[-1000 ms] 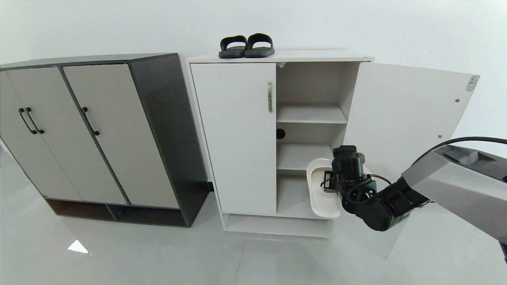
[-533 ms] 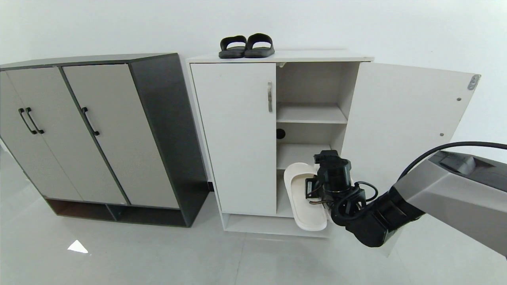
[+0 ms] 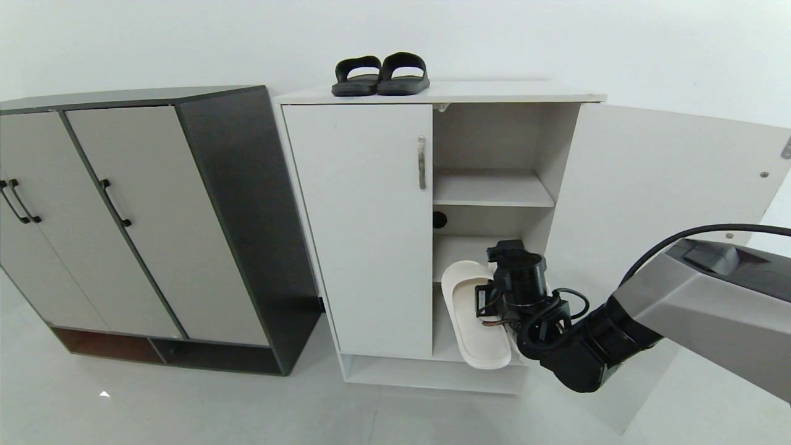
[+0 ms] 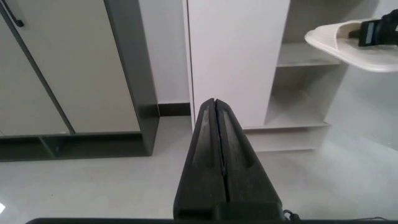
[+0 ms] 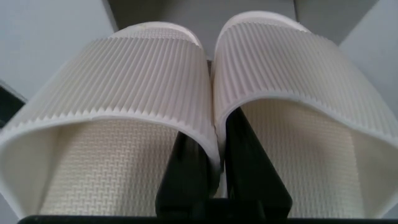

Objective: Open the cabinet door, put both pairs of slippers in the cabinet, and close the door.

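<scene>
Right pincer: my right pincer (image 5: 217, 155) is closed on the cream slippers (image 3: 473, 315). Its black fingers (image 5: 186, 174) clamp the two inner strap edges together.
Cream slippers, make: two slides of soft-looking moulded foam. The broad straps are finely ribbed, the footbeds carry a small crosshatch, and the toes are rounded.
Cream slippers, place: I hold them in the air, footbeds facing up, in front of the open right half of the white cabinet (image 3: 358, 235). They are level with its lowest compartment (image 3: 445, 334). I cannot tell whether they have passed the front edge.
Left pincer: my left pincer (image 4: 215, 109) has its two long dark fingers pressed flat together, with nothing between them. It hangs low above the floor, on the near side of both cabinets.
White cabinet: a smooth, matt, boxy unit. Its left door is closed and has one slim upright metal handle (image 3: 421, 163). The right door (image 3: 649, 185) is swung wide to the right.
Inside: two flat white shelves, an upper shelf (image 3: 488, 188) and a middle shelf (image 3: 463, 247), divide the open half into three compartments. One round dark hole (image 3: 439, 219) sits in the back panel.
Black slippers: one pair (image 3: 380, 75) of two matt slides with arched straps. They stand side by side on the cabinet's top, towards its left.
Grey cabinet: one wider unit (image 3: 154, 216) just to the left, with a dark frame, pale flat doors and three black bar handles.
</scene>
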Controlling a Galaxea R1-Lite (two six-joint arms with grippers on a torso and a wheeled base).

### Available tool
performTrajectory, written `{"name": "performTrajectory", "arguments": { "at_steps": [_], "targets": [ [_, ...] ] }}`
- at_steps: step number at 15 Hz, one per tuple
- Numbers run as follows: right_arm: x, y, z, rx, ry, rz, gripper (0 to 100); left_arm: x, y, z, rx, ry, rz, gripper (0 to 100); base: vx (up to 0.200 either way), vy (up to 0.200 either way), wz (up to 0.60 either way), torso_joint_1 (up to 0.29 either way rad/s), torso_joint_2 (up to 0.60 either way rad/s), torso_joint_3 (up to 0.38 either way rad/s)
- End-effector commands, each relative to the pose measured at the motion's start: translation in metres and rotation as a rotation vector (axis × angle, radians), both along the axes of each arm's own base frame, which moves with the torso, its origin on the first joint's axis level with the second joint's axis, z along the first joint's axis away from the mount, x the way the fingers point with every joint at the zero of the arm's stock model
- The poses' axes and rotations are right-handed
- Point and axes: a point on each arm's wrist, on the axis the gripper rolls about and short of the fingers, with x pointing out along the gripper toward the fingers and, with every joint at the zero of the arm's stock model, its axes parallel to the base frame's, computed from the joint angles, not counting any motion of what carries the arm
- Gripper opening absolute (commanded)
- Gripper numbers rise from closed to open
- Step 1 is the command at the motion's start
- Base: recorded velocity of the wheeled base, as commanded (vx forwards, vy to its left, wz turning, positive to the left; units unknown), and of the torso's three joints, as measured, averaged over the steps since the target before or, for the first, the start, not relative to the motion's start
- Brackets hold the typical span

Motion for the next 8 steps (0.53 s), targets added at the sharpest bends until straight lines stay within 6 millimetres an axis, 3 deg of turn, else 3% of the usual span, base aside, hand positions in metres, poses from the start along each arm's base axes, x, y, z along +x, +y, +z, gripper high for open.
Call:
{"name": "performTrajectory", "arguments": {
  "at_steps": [1,2,8],
  "targets": [
    [0.000,-0.002,0.000,0.002,-0.005,-0.004,0,0.000,0.000,0.000,0.000,0.000,0.000,0,0.200,0.000,0.00,0.007,0.00,-0.002],
    [-0.001,-0.003,-0.001,0.002,-0.013,0.001,0,0.000,0.000,0.000,0.000,0.000,0.000,0,0.200,0.000,0.00,0.002,0.00,0.002],
    [-0.003,-0.009,-0.018,-0.064,-0.032,0.047,0,0.000,0.000,0.000,-0.001,0.000,0.000,0,0.000,0.000,0.00,0.000,0.00,0.000]
  ]
}}
